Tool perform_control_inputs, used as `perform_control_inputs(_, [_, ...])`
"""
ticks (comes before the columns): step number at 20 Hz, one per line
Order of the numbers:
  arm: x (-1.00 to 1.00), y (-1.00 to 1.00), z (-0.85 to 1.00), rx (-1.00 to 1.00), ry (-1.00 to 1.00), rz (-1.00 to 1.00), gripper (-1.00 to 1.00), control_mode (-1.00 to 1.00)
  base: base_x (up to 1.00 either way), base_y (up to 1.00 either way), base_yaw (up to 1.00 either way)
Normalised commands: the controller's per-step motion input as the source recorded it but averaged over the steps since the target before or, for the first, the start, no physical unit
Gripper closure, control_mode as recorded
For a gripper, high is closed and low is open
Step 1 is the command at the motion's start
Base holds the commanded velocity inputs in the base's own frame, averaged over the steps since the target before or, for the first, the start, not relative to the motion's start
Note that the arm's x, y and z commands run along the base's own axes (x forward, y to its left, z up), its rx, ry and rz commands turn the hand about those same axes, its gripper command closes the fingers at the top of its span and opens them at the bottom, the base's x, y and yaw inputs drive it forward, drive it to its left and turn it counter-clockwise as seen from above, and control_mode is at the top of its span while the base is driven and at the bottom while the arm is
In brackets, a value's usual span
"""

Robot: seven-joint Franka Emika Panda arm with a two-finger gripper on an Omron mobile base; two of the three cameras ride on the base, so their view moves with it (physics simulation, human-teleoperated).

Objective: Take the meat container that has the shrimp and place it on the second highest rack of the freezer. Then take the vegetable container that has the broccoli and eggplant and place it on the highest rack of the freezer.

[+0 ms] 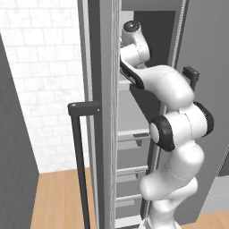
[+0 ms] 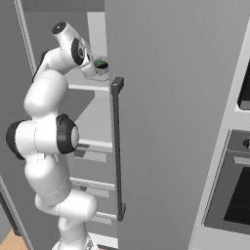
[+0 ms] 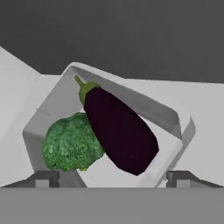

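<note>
Lying between open gripper [image 3: 112, 178] fingertips, vegetable container [image 3: 48, 105], eggplant [image 3: 120, 133], broccoli [image 3: 70, 142]

We see only the two dark fingertips of the gripper [image 3: 112, 177] at the bottom of the hand view, so we cannot tell whether its jaws grip the pale grey vegetable container [image 3: 48, 105] just ahead of them. The container's near rim is cut off there. The glossy dark purple eggplant [image 3: 120, 131] covers part of the bumpy green broccoli [image 3: 70, 144]. In the right base view the tall grey freezer's [image 2: 171, 122] door hides little of the container.
</note>
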Motion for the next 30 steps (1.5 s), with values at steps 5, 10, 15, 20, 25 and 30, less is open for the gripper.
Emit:
perform_control_inputs(5, [-0.5, -0.34, 0.5, 0.05, -0.03, 0.0, -1.0, -1.0, 0.0, 0.0, 0.0])
perform_control_inputs(10, [-1.0, -0.09, 0.1, 0.02, 0.0, 0.01, -1.0, -1.0, 0.0, 0.0, 0.0])
perform_control_inputs(15, [-1.0, -0.01, -0.5, 0.0, -0.04, 0.01, -1.0, -1.0, 0.0, 0.0, 0.0])
perform_control_inputs(20, [-1.0, -0.13, -0.87, 0.01, -0.02, 0.0, -1.0, -1.0, 0.0, 0.0, 0.0])
perform_control_inputs(25, [-1.0, -0.12, -0.75, 0.1, -0.09, 0.0, -1.0, -1.0, 0.0, 0.0, 0.0])
perform_control_inputs(30, [-1.0, 0.04, -0.52, 0.15, -0.01, 0.05, -1.0, -1.0, 0.0, 0.0, 0.0])
